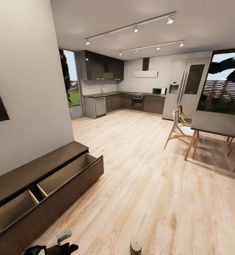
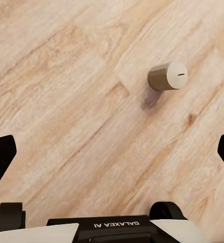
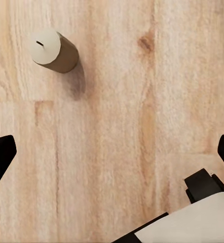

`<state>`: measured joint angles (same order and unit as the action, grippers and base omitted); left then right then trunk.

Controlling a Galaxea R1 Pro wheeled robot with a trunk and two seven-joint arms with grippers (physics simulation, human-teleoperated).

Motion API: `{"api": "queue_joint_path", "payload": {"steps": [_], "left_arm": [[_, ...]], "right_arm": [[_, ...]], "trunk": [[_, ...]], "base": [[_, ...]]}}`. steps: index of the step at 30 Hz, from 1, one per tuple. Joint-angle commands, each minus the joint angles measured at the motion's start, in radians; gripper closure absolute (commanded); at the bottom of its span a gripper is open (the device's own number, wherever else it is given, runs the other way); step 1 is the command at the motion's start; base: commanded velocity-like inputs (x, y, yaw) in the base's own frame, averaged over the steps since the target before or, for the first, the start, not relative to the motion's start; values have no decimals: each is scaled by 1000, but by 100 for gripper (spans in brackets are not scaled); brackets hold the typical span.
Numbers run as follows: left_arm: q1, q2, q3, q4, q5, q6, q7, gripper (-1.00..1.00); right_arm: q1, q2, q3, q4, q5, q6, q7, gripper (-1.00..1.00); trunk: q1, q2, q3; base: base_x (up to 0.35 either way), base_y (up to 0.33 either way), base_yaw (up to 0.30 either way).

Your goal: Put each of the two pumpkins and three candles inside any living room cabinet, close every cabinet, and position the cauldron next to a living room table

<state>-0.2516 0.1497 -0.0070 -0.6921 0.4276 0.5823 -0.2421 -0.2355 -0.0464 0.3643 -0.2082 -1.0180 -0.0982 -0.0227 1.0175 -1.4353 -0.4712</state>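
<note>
Down on the pale wood-plank floor [image 1: 149, 198] a short beige candle [image 1: 135, 245] with a darker lower band stands upright, well clear of the long dark-brown wooden cabinet [image 1: 66, 187] by the wall, whose two pale-lined drawers stand pulled open. Both the left gripper [image 2: 112, 149] and right gripper [image 3: 112, 149] hang above bare boards with black fingertips spread wide, gripping nothing, the candle lying ahead of each.

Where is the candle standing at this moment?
The candle stands upright on the wooden floor at the head view's bottom edge, right of the cabinet's open drawers; both wrist views see it from above.
</note>
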Motion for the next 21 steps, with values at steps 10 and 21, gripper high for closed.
{"api": "queue_joint_path", "payload": {"steps": [10,21], "left_arm": [[0,-1,-1,-1,5,-13,1,-100],[0,-1,-1,-1,5,-15,1,-100]], "right_arm": [[-1,0,8,0,-10,-3,-2,-100],[-1,-1,7,5,-10,-3,-2,-100]], "trunk": [[0,-1,-2],[0,-1,-7]], "base": [[-83,0,-292],[-22,0,-292]]}}
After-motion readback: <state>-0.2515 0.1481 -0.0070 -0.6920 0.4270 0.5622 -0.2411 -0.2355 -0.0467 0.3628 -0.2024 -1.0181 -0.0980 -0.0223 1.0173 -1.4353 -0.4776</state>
